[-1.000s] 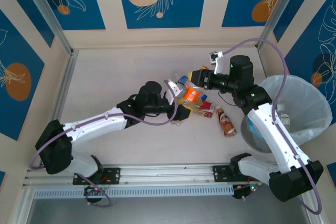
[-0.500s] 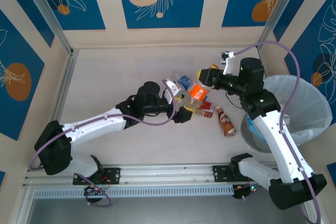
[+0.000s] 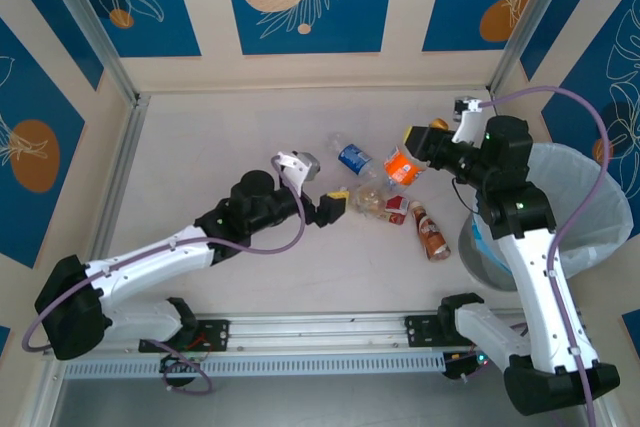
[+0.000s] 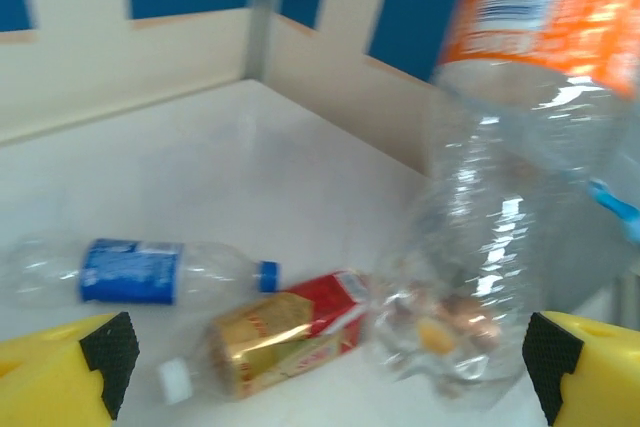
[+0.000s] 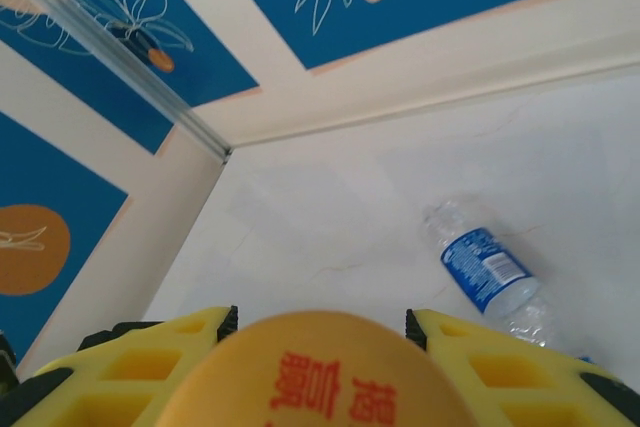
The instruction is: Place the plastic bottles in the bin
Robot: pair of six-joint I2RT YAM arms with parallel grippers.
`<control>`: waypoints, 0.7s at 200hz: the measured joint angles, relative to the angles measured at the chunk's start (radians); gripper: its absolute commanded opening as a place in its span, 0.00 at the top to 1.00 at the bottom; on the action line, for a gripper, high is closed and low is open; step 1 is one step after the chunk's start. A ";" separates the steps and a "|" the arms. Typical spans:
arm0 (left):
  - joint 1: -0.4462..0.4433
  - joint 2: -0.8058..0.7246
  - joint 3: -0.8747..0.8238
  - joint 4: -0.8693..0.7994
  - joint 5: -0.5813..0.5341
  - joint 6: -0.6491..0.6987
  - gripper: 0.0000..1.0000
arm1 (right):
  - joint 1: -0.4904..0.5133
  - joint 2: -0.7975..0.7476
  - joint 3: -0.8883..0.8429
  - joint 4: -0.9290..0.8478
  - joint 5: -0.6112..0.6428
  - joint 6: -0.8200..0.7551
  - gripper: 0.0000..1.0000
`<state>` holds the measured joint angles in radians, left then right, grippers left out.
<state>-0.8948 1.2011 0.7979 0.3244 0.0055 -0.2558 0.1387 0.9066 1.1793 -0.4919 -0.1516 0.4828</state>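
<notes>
My right gripper (image 3: 420,141) is shut on the orange-capped top of a clear bottle with an orange label (image 3: 399,166), which hangs tilted above the table, left of the bin (image 3: 585,197). The orange cap (image 5: 320,367) sits between that gripper's yellow fingers (image 5: 150,357). My left gripper (image 3: 328,204) is open with nothing in it, just left of the bottles on the table. In front of it lie a blue-labelled bottle (image 4: 130,270) and a red-and-gold bottle (image 4: 280,332), with the hanging orange-labelled bottle (image 4: 510,147) above them. A brown bottle (image 3: 430,232) lies near the bin.
The bin, lined with a white bag, stands at the right edge beside the right arm. Blue patterned walls and a metal post (image 3: 90,27) close in the table. Bare table surface (image 3: 220,137) stretches to the back left.
My left gripper has opened and drawn back to the left, away from the pile. My right gripper has lifted the orange-labelled bottle and carried it right, towards the bin.
</notes>
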 measured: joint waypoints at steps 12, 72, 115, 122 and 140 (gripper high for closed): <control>0.006 -0.005 -0.019 0.007 -0.079 -0.021 0.00 | -0.010 -0.021 0.013 -0.008 0.017 -0.008 1.00; 0.029 0.032 -0.037 -0.076 -0.387 -0.152 0.00 | -0.034 -0.109 0.117 -0.085 0.158 -0.058 1.00; 0.033 0.085 -0.038 -0.098 -0.441 -0.198 0.00 | -0.035 -0.182 0.217 -0.146 0.354 -0.121 1.00; 0.034 0.092 -0.038 -0.100 -0.444 -0.203 0.00 | -0.035 -0.195 0.228 -0.154 0.385 -0.133 1.00; 0.038 0.112 -0.038 -0.101 -0.445 -0.212 0.00 | -0.035 -0.220 0.254 -0.174 0.478 -0.164 1.00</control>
<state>-0.8566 1.3128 0.7601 0.2234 -0.4393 -0.4675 0.1032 0.6861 1.4338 -0.6659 0.3267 0.3191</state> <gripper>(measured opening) 0.998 0.447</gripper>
